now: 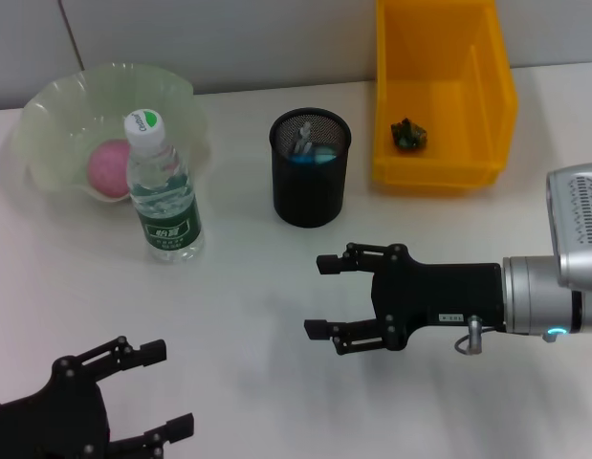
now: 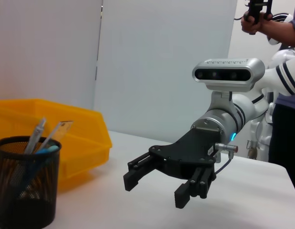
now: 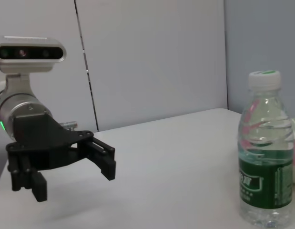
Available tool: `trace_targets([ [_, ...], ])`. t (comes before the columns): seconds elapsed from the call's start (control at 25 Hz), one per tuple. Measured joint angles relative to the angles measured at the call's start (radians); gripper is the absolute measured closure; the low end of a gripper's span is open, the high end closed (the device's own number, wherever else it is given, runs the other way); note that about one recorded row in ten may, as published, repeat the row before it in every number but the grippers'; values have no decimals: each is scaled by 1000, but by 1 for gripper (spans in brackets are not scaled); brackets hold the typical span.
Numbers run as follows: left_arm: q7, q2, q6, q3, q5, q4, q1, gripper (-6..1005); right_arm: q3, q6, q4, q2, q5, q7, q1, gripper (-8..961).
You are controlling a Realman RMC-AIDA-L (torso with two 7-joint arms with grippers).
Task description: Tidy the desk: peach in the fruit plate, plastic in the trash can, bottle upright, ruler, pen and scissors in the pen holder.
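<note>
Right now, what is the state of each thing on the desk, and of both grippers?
Bottle: upright, cap on, beside the fruit plate.
Peach: inside the fruit plate.
Pen holder: upright, holding pen and ruler.
Trash can: holds a small dark scrap.
Left gripper: open, empty, low at the near edge.
Right gripper: open, empty, above the desk.

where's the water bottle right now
In the head view the water bottle stands upright on the robot's left, in front of the fruit plate, with the pen holder to its right.

Right tool [image 2: 162, 183] open above table [image 2: 252, 200]; pen holder [image 2: 25, 183] before yellow bin [image 2: 80, 138].
</note>
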Motion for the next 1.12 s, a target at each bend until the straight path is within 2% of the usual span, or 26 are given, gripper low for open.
trace_targets([
  [0.24, 6, 7, -2, -34, 5, -4, -18, 175, 4, 25, 1, 1, 3, 7, 0, 112],
  [0.28, 5, 15, 0, -43, 13, -9, -32, 175, 4, 29, 1, 1, 2, 8, 0, 112],
  [0.32, -2, 35, 6, -51, 23, -32, -61, 175, 3, 35, 1, 0, 0, 10, 3, 112],
  [0.36, -2, 35, 6, -51, 23, -32, -61, 175, 3, 35, 1, 0, 0, 10, 3, 112],
  [0.4, -4, 55, 16, -64, 25, -75, -94, 174, 2, 37, 1, -1, -1, 13, 7, 112],
  [0.44, -4, 55, 16, -64, 25, -75, -94, 174, 0, 40, 1, -1, -4, 18, 11, 112],
  [0.52, 2, 72, 25, -83, 27, -132, -126, 174, -1, 43, 1, -3, -14, 27, 18, 112],
  [1.12, 8, 70, 21, -87, 28, -136, -146, 174, 0, 63, 2, -3, -34, 39, 30, 112],
])
